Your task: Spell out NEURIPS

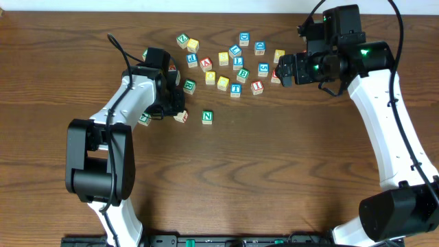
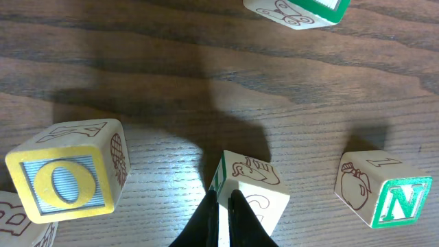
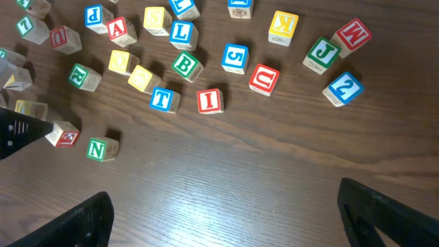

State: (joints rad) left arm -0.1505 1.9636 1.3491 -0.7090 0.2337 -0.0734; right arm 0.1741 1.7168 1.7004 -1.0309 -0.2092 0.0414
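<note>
Currently: dark wood-grain table (image 1: 288, 178), a glare patch mid-board, a pale strip (image 1: 422, 5) beyond its far edge. Left gripper (image 2: 221, 200) is low over the board, fingers nearly together with only a sliver between them. Its tips are against a picture-faced cube (image 2: 255, 184); whether they pinch it I cannot tell. Just right of that and apart from it, the N cube (image 1: 207, 117) sits flat, green N face up, letter upright as read from the near edge. It is a cube, so no long axis. Beyond it lies the loose heap: green R (image 3: 81, 75), blue P (image 3: 95, 17), then red I (image 3: 210, 100) and red U (image 3: 263, 79), all letter-up, each turned a little differently. Right gripper (image 3: 223, 195) hovers at the heap's right end, fingers spread wide, nothing between them. From overhead the red U is partly under it. Cubes beneath the left arm (image 1: 127, 103) are hidden, and several heap letters are too small to read.
</note>
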